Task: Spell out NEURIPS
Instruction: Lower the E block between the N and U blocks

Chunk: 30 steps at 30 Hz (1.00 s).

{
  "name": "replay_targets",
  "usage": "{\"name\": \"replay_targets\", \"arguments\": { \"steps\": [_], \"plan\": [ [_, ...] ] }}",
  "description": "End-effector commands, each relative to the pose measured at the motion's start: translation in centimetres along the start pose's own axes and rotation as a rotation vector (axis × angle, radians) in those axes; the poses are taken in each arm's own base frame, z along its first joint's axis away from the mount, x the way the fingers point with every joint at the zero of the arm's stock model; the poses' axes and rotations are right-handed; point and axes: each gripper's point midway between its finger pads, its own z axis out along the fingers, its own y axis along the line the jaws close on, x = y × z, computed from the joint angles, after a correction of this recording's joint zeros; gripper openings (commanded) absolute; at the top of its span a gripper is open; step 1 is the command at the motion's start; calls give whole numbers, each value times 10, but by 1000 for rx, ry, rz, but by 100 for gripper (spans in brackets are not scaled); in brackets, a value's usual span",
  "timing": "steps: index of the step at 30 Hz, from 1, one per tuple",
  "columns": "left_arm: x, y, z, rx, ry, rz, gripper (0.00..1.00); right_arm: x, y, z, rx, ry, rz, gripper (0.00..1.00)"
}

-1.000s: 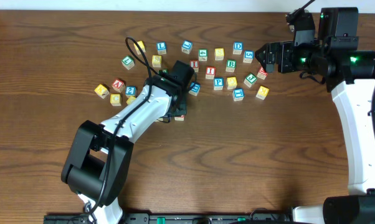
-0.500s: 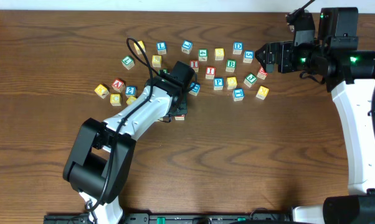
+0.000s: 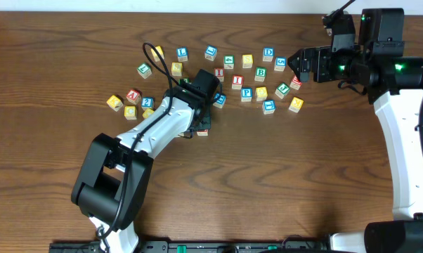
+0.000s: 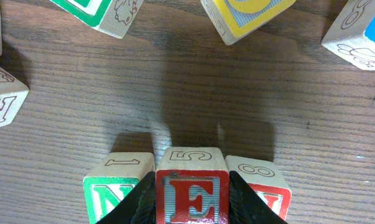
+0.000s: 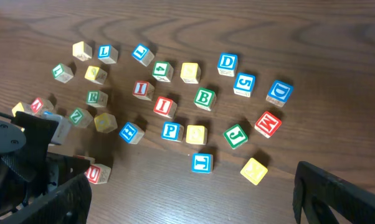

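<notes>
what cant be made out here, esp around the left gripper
Overhead: the left arm covers nearly all of the started row.
Left wrist: the green N cube is cut off by the bottom edge. A finger of the left gripper, shut on the red E cube, hides most of the red U cube's letter.
Right wrist: the left arm hides the N cube entirely and most of the E cube.

E cube [image 4: 192, 198] hemmed by N cube [image 4: 109, 196], U cube [image 4: 265, 183]; open table [image 4: 194, 93] ahead.

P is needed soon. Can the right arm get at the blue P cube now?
Probably yes: the right claw is open, nothing lies over the blue P cube, though a yellow cube crowds one side.
</notes>
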Motion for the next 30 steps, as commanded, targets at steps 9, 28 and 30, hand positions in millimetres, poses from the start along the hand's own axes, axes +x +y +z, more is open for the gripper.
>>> {"name": "replay_targets", "arguments": {
  "steps": [9,28,30],
  "plan": [
    [-1,9,-8,-24,-18,-18,31,2,-1,2,-5,6,-6,99],
    [2,13,-7,-34,1,-28,31,2,-1,2,-5,6,-6,99],
    [3,12,-6,-33,1,-37,31,2,-1,2,-5,6,-6,99]
  ]
}}
